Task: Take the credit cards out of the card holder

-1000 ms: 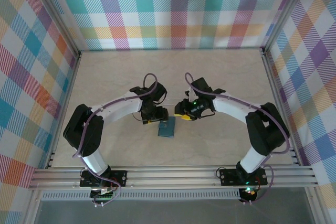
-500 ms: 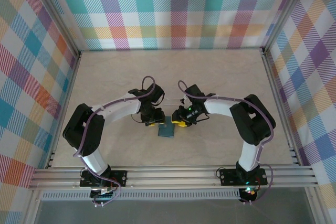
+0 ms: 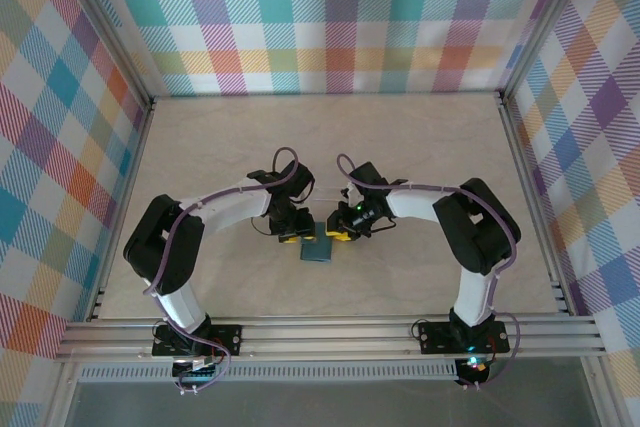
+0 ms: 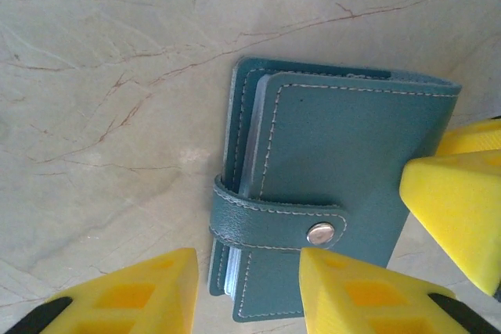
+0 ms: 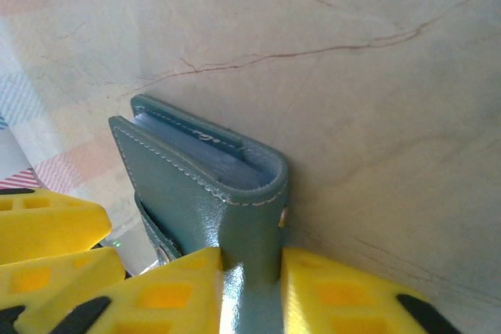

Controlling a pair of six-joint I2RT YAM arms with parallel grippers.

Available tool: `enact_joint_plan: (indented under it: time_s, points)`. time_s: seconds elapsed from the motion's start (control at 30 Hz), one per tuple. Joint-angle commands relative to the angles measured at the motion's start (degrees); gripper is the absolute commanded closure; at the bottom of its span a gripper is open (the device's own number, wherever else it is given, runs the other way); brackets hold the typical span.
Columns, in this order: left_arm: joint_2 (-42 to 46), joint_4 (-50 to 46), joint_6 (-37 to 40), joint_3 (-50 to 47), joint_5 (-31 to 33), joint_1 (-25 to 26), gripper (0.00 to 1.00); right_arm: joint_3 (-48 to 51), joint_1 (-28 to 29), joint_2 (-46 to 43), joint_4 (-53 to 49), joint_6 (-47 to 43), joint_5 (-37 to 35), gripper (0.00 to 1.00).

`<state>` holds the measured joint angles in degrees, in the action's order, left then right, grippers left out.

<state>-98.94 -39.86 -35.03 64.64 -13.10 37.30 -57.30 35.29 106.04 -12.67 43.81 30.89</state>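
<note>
Now, right gripper (image 5: 250, 271) clamped on closed card holder (image 5: 196, 185) — left gripper (image 4: 248, 271) spread, straddling its edge.

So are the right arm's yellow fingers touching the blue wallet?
Touching. In the right wrist view, the right fingers press both sides of the card holder, no gap.

Two arms are pictured, the left arm (image 3: 225, 202) and the right arm (image 3: 425, 205), each built of glossy black joint housings linked by white tubular segments. A lilac cable (image 3: 286, 150) is run along each. Black base plates (image 3: 195, 337) are fixed at the feet. A green light (image 3: 359, 211) is lit at the right wrist. Blocky yellow fingers (image 4: 149, 295), moulded with hollow cells and black inserts, are carried by the left gripper (image 4: 249, 299) and the right gripper (image 5: 252, 291).
</note>
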Motion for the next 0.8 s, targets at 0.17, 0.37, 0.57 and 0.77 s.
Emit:
enact_joint_plan:
  time_s: [0.17, 0.37, 0.57, 0.77]
  points:
    - [-0.2, 1.9, 2.3, -1.0, -2.6, 0.0, 0.61, 0.7, 0.4, -1.4, -2.0, -0.2, -1.2, 0.90]
    - [0.0, 2.5, 3.8, -0.2, -4.0, 1.4, 0.61, 0.3, 0.4, -1.1, -1.4, -0.1, -1.0, 0.97]
    - [-1.5, 4.5, 4.4, 0.0, -5.1, 2.7, 0.63, -0.7, 0.4, -1.1, -3.0, -1.0, -1.1, 1.00]
    - [-5.1, 2.6, 6.3, 3.4, -5.4, 4.3, 0.64, -1.1, 0.3, -0.6, -2.7, -0.9, -0.6, 1.00]
